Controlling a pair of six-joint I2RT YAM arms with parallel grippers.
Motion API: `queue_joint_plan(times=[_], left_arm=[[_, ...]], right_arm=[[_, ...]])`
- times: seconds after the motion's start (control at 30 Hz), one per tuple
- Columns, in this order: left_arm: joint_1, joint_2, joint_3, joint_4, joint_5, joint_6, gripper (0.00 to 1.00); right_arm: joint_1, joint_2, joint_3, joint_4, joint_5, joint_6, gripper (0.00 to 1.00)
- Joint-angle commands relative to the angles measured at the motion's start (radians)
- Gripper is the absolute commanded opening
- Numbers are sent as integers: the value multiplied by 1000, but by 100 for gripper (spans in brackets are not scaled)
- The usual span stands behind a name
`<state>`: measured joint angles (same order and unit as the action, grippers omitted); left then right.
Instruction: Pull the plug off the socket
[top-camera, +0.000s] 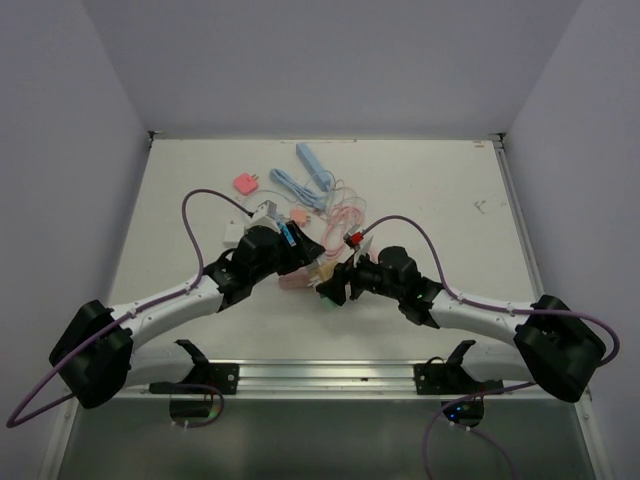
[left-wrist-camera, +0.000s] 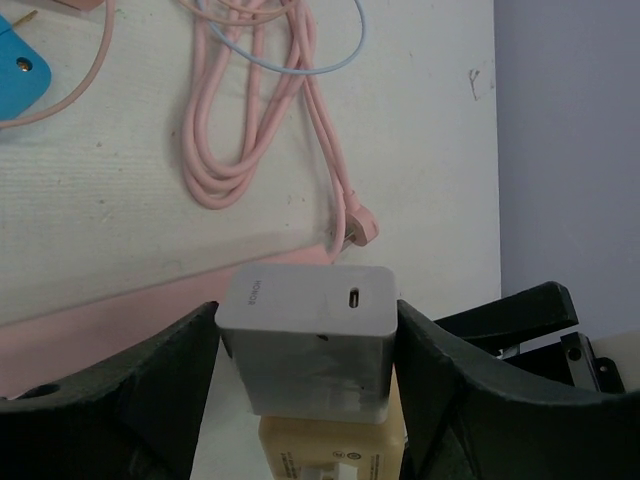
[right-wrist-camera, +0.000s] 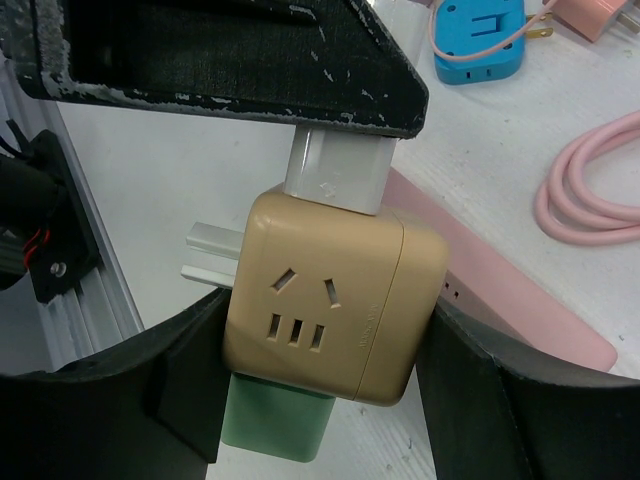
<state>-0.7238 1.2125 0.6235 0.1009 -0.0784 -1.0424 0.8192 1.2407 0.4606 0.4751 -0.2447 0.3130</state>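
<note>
Closest to me, the tan socket cube (right-wrist-camera: 330, 310) sits clamped between the two fingers of the right claw (right-wrist-camera: 325, 360). A green block (right-wrist-camera: 275, 425) is stuck on the cube's face opposite the plug. The white plug (left-wrist-camera: 305, 330) is still seated in the cube. The left claw (left-wrist-camera: 308, 345) straddles that plug, and both fingers look pressed against its sides, though I can't be sure of the contact. A coiled pink cable (left-wrist-camera: 250, 130) lies on the table beyond the left claw's fingertips.

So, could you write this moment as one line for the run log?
left gripper: closing on plug | right gripper: shut on socket | plug: in socket, not yet pulled
</note>
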Motion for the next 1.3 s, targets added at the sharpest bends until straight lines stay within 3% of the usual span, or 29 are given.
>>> queue_joint_plan(times=[0.0, 0.23, 0.33, 0.63, 0.93, 1.27], left_arm=[[-8, 1, 12, 63, -46, -16, 69], [-8, -16, -8, 114, -104, -51, 27], [-9, -34, -13, 118, -158, -50, 19], [20, -103, 19, 92, -395, 22, 5], [207, -134, 56, 141, -380, 51, 0], [262, -126, 159, 76, -411, 71, 0]], right_arm=[[3, -15, 12, 163, 7, 17, 0], [3, 3, 7, 165, -11, 8, 0], [3, 17, 6, 163, -37, -3, 0], [3, 97, 44, 131, -136, -20, 0], [6, 129, 62, 120, -169, -31, 0], [14, 144, 81, 100, -200, -43, 0]])
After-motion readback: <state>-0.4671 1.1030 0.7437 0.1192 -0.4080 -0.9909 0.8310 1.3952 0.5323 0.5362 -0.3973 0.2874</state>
